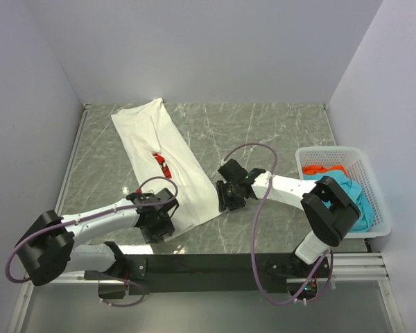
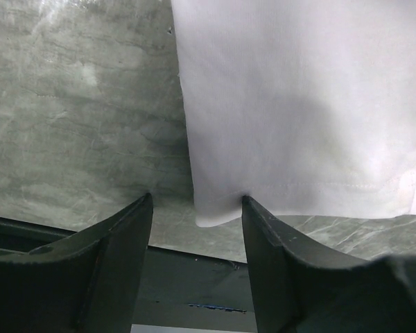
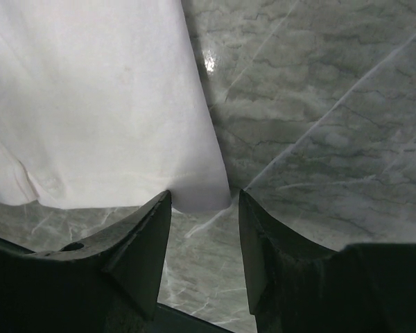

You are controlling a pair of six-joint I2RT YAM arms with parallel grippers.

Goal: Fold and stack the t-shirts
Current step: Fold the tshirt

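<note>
The white shirt (image 1: 142,135) is folded so that its print (image 1: 161,164) shows only as a thin red sliver at the fold; the rest of the design is tucked inside. From above, the claws cover the ends of its near hem, so its corners can be seen only from the wrists. Each wrist view cuts the shirt off at the frame edges. In the basket (image 1: 326,150) at the right edge of the table (image 1: 277,132), the right arm (image 1: 326,208) hides part of the teal shirt (image 1: 355,194). The red-orange shirt (image 1: 322,169) peeks out only at the far end, behind the teal one.

The white shirt lies flat on the table as a long narrow strip, running diagonally from far left toward near centre. Its cloth looks smooth, with a stitched hem (image 2: 333,186) along the near end.

The left claw (image 1: 157,225) sits low at the near left corner of the strip. Seen from its wrist, the left claw (image 2: 196,208) has its jaws partly apart and the shirt (image 2: 298,104) corner lies in the gap at the tips. The cloth is not pinched, though whether the right-hand finger (image 2: 277,250) touches the hem is hard to tell.

The right claw (image 1: 229,201) sits at the near right corner. From its wrist, the right claw (image 3: 204,201) is likewise partly spread, with the shirt (image 3: 90,104) corner lying loose between its tips, nothing clamped.
</note>
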